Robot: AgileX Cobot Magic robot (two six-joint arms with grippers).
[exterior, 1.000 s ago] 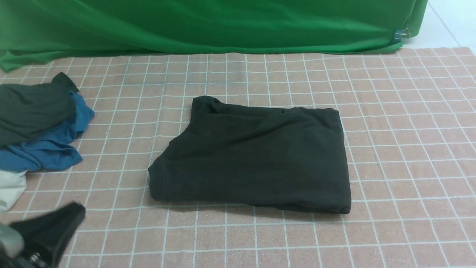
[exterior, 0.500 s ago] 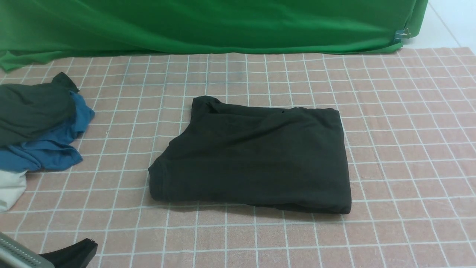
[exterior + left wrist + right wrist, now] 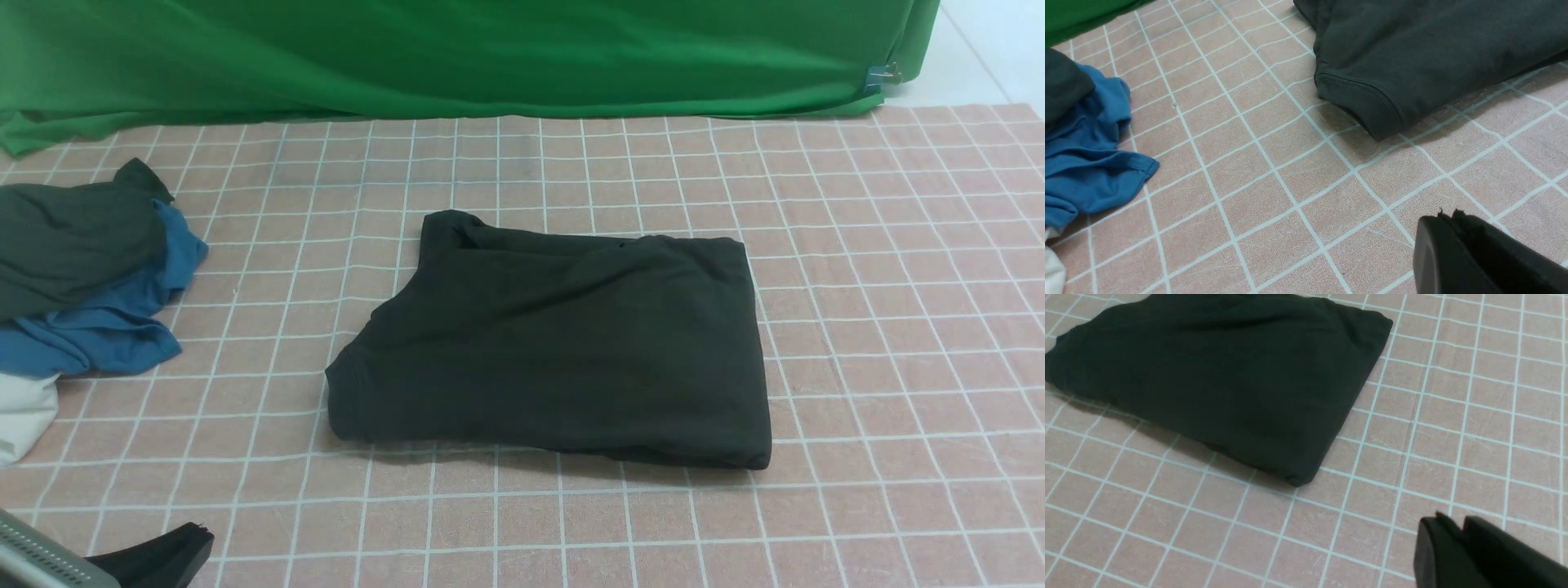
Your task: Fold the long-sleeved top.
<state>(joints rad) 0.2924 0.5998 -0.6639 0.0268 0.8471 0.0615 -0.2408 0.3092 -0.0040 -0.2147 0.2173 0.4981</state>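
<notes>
One black long-sleeved top [image 3: 555, 343] lies folded into a thick rectangle in the middle of the pink checked cloth [image 3: 882, 327], its ribbed cuff or hem corner pointing toward the robot's left. Nothing touches it. Off to the left, well apart from it, sits a small heap: a dark grey-green garment [image 3: 73, 237] on top of a blue garment [image 3: 106, 331], with a bit of white fabric [image 3: 20, 420] underneath at the edge. A green backdrop [image 3: 457, 49] hangs along the far side. The left gripper [image 3: 1447, 218] hovers low over bare cloth near the top's left corner, its jaws pressed together and empty. The right gripper [image 3: 1453, 522] hangs near the top's right corner, its jaws showing just a thin slit between them, holding nothing.
</notes>
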